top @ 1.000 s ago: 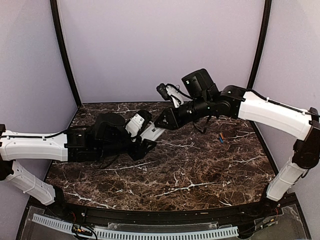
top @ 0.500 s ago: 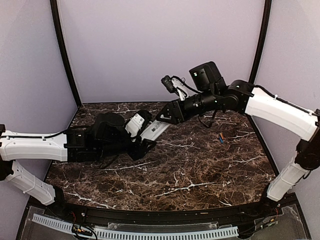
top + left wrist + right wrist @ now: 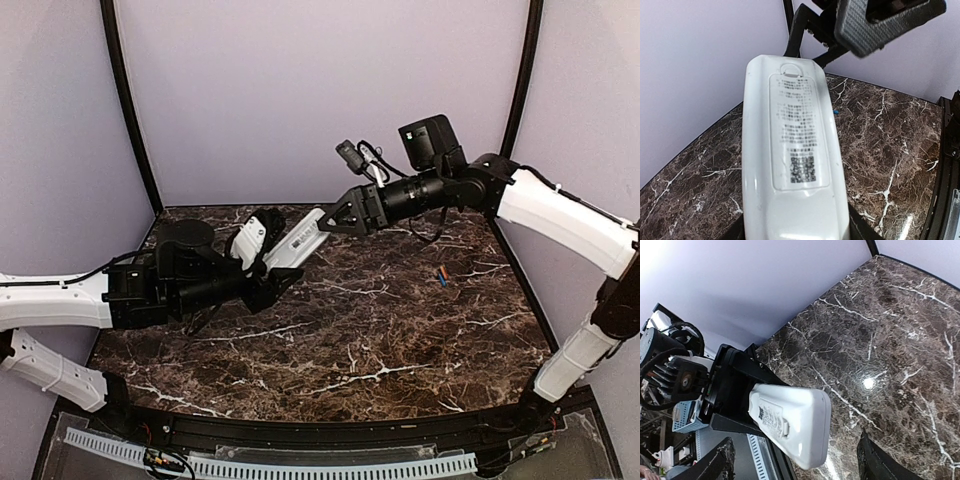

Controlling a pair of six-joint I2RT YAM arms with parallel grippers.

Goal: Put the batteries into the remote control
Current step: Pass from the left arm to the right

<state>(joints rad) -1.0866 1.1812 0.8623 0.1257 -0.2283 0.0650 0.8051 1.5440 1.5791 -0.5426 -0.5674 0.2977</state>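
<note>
- The remote control is being held above the table, tilting up and away from the left arm. Its back is facing up, and the left wrist view is showing a printed label with a square code on it.
- The left gripper is clamping the remote's near end, with one dark finger pressing on each long edge.
- The left arm is reaching in low from the left, stretching almost flat above the dark marbled table. Its wrist is pointing toward the back right.
- The right gripper is hovering at the remote's far end with its fingers spread wide, holding nothing. In the right wrist view the remote's tip is sitting between the two fingertips without touching either.
- The right arm is arching in from the right side, with its forearm running leftward well above the table.
- The batteries, one blue and one orange-red, are lying close together on the table at the right, well apart from both grippers.
</note>
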